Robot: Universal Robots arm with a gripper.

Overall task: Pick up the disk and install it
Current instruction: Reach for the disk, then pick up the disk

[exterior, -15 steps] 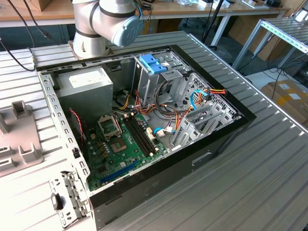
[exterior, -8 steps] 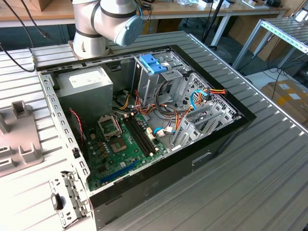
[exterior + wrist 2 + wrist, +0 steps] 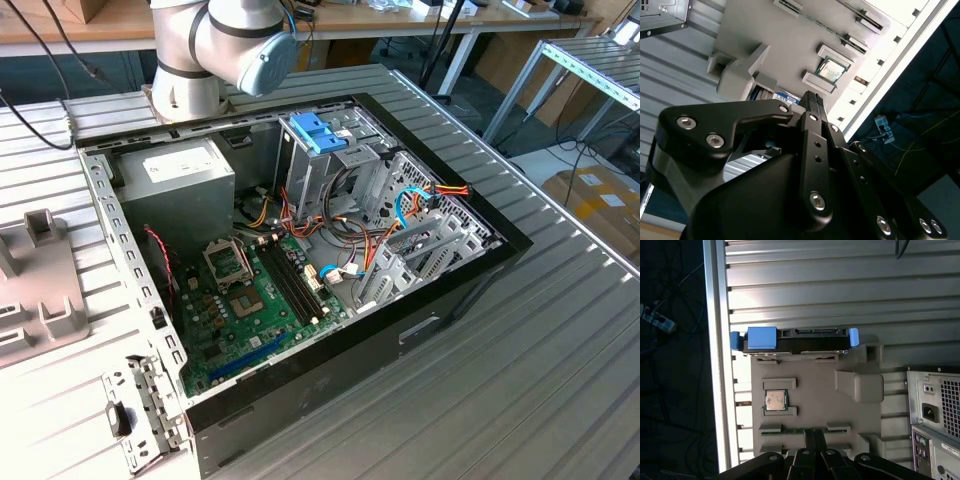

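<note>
Barely begun — hovering over the grey tray (image 3: 815,400) with the hand (image 3: 815,434) closed tight on nothing, yet to grab the disk (image 3: 795,342) lying at that tray's edge on the worktop (image 3: 840,290), outside the open PC case (image 3: 400,330) — 0 of 2 steps done.

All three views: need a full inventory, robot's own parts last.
Ribbed metal table: 1, silver, under everything.
Open computer case: 1, black, on table.
Grey moulded fixture plate: 1, grey, on table beside case.
Dark hard drive with blue plastic rails: 1, dark/blue, at plate's edge.
Square processor chip: 1, silver, on plate.
Circuit board: 1, green, inside case.
Metal box with white label: 1, grey, inside case.
Plastic clip: 1, light blue, atop drive cage.
Robot arm: 1, silver-grey, behind case.
Gripper: 1, black, shut, over plate.
</note>
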